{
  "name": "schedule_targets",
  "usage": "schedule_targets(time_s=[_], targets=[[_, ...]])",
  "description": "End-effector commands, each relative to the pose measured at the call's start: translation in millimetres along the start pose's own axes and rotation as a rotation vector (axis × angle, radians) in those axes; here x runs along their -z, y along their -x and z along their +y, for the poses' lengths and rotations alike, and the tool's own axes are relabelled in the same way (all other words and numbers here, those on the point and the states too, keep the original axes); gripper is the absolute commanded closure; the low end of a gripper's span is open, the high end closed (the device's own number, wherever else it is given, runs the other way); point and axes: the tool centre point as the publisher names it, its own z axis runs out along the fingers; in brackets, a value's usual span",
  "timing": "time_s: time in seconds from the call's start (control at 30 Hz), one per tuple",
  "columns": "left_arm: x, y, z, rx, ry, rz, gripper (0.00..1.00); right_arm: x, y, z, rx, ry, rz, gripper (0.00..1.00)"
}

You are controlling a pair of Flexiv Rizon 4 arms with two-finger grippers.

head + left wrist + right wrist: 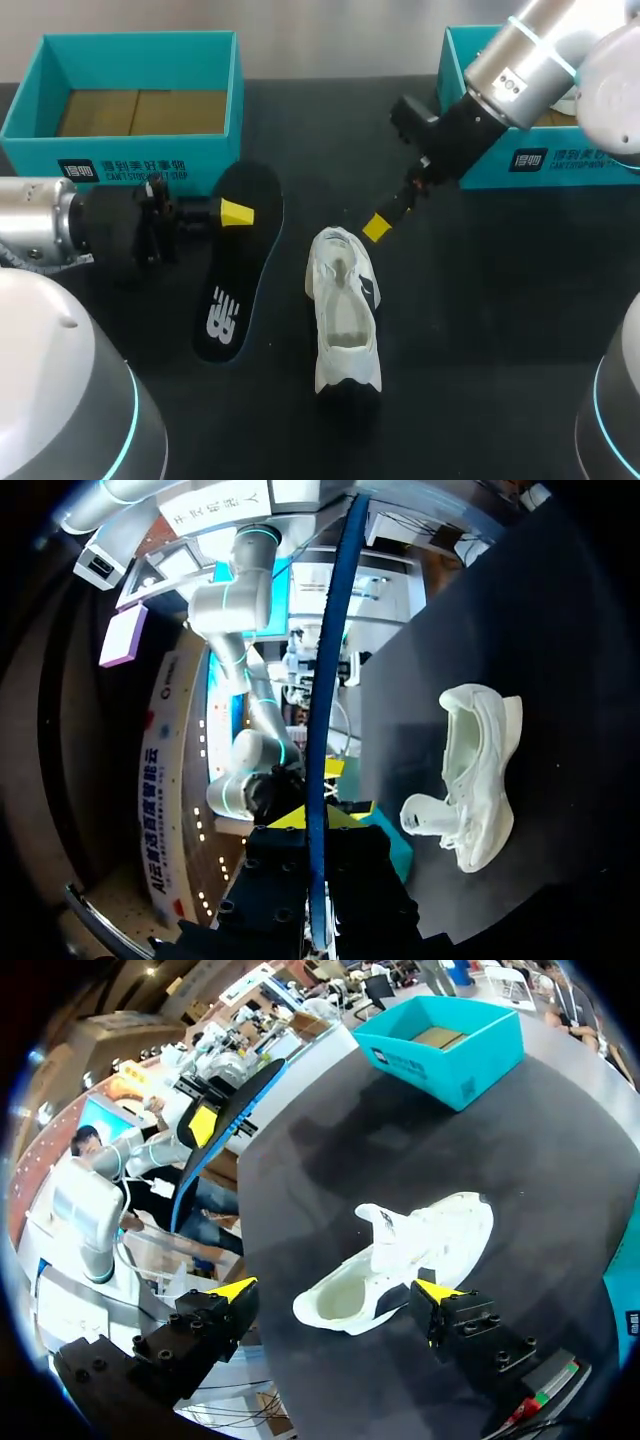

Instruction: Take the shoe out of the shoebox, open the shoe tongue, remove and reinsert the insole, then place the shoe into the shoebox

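Fingers of the left gripper (236,212) were closed on the insole (238,285), which was held beside the shoe (345,320); the shoe was set on the table (480,300); the right gripper (335,1290) was spread wide over it.

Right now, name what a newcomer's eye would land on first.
The white shoe lies mid-table, bright against the dark table. Left of it, the left jaws grip the black insole near one end, while the right jaws hang open over the shoe.
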Motion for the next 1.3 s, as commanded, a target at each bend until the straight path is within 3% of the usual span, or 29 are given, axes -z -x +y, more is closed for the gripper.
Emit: schedule_targets(time_s=[0.03, 0.47, 0.63, 0.77, 0.83, 1.13, 1.2, 1.3], targets=[[-6, 1.3, -25, 0.035, 0.002, 0.007, 1.0, -3, -0.1, -12.4, 0.017, -0.027, -0.025, 0.0], [-15, -7.0, -87, 0.363, -0.166, 0.017, 1.0, -25, -5.9, -86.8, 0.1, -0.106, -0.191, 0.0], [-24, -17.8, -116, 0.482, -0.201, 0.046, 1.0, -41, -4.2, -104.7, 0.126, -0.12, -0.231, 0.0], [-31, -30.5, -136, 0.584, -0.178, 0.031, 1.0, -58, -0.1, -104.1, 0.102, -0.16, -0.216, 0.0], [-37, -38.8, -147, 0.56, -0.137, 0.079, 1.0, -58, -0.1, -104.1, 0.102, -0.16, -0.216, 0.0], [-37, -38.8, -147, 0.56, -0.137, 0.079, 1.0, -58, -0.1, -104.1, 0.102, -0.16, -0.216, 0.0], [-51, -53.3, -153, 0.585, -0.13, 0.121, 1.0, -58, -0.1, -104.1, 0.102, -0.16, -0.216, 0.0], [-53, -58.0, -153, 0.649, -0.127, 0.099, 1.0, -62, 0.8, -106.9, 0.111, -0.168, -0.229, 0.0]])
